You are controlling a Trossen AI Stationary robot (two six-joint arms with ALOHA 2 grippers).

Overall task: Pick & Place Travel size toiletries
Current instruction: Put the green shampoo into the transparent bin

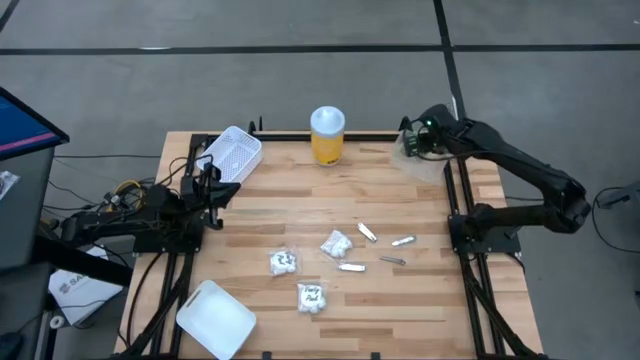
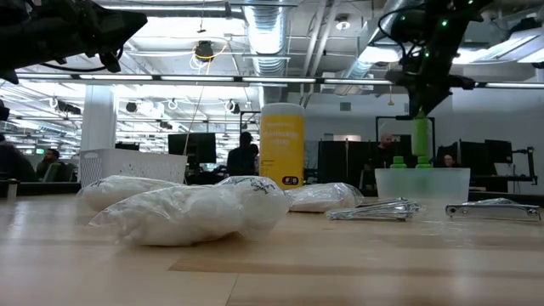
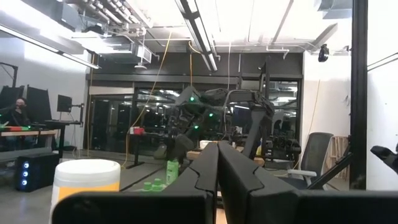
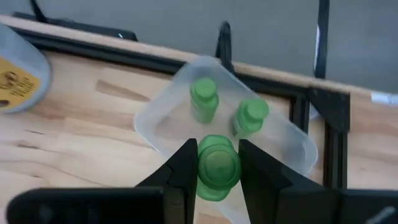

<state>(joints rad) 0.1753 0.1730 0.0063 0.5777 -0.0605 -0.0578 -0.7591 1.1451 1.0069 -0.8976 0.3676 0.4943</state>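
My right gripper (image 4: 217, 169) hangs over the clear tub (image 1: 421, 152) at the table's far right corner, shut on a green round piece (image 4: 217, 167). Two more green pieces (image 4: 204, 98) (image 4: 250, 115) stand inside the tub (image 4: 163, 107). Three white packets (image 1: 283, 263) (image 1: 337, 243) (image 1: 312, 297) and several silvery nail clippers lie flat on the table's middle. My left gripper (image 1: 215, 190) waits shut at the left edge, touching nothing. My right gripper pinches the green piece (image 4: 217, 163) between its two fingers (image 4: 186, 171), one on each side of the round body. It comes from above, pointing down. The piece is lifted clear, upright, over the tub's near rim; in the low view it hangs below the fingers (image 2: 421, 112).
A tall yellow jar with a white lid (image 1: 327, 135) stands at the far edge, left of the tub. A perforated white tray (image 1: 232, 152) sits at the far left corner and a plain white tray (image 1: 215, 318) at the near left corner. People sit in the room behind.
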